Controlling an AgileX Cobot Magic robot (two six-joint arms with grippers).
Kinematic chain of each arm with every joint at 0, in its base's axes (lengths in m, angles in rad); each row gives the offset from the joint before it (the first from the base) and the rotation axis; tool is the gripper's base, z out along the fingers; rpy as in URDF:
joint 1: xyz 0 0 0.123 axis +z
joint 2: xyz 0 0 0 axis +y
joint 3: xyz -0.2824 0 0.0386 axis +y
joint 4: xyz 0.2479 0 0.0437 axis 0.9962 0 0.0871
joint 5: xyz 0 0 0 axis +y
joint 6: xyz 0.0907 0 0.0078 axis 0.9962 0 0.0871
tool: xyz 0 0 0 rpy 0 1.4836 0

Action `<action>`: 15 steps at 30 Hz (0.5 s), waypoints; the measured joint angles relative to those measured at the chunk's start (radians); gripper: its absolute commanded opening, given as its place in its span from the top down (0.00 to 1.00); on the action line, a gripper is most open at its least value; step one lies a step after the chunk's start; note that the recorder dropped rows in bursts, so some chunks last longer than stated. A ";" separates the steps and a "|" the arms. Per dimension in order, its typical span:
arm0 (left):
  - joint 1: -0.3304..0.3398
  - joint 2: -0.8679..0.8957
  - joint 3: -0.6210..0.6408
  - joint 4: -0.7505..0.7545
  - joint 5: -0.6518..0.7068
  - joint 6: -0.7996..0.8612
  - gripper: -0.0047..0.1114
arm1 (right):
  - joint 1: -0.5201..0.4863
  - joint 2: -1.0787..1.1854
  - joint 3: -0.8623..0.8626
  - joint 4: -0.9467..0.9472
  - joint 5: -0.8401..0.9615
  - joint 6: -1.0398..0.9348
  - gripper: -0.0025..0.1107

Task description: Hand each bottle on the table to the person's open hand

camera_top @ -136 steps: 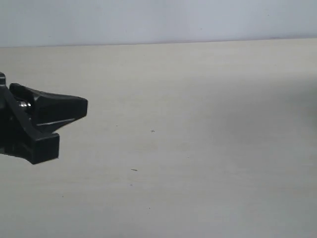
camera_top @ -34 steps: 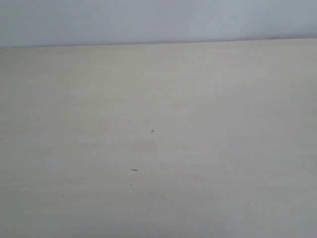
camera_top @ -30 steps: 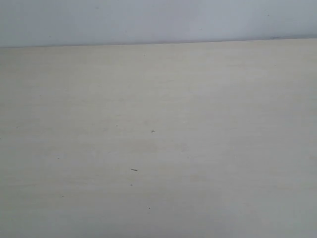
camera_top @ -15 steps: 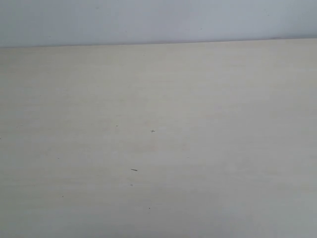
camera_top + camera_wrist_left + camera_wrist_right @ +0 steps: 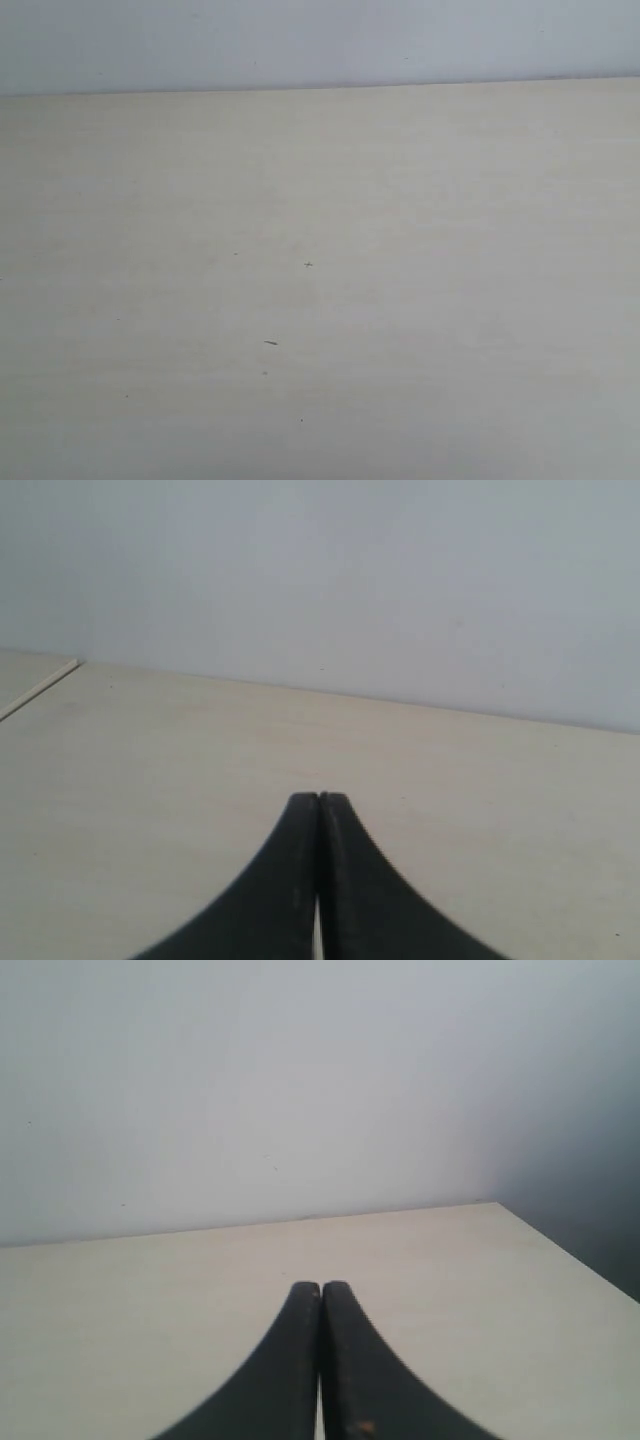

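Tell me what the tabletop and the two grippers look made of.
The table: pale beige, matte, with faint straight grain lines and a few dark specks. It is likely wood-look laminate or veneer, but I can't tell which. The left gripper and right gripper: black, dull sheen, smooth moulded curves. They are probably plastic, though a rubber facing can't be ruled out.

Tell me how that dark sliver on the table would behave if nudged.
The dark sliver looks tiny and thin, so it is probably very light and would skid at a slight nudge. The table looks smooth and flat, so little would likely stop it. It seems to lie flat, so pinching it up looks hard.
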 measured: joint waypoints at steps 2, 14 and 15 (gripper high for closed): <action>0.000 0.000 0.000 0.000 0.000 0.000 0.96 | 0.000 0.000 0.000 -0.023 0.004 0.014 0.98; 0.000 0.000 0.000 0.000 0.000 0.000 0.96 | 0.000 0.000 0.000 -0.036 0.013 0.022 0.98; 0.000 0.000 0.000 0.000 0.000 0.000 0.96 | 0.000 0.000 0.000 -0.036 0.013 0.022 0.98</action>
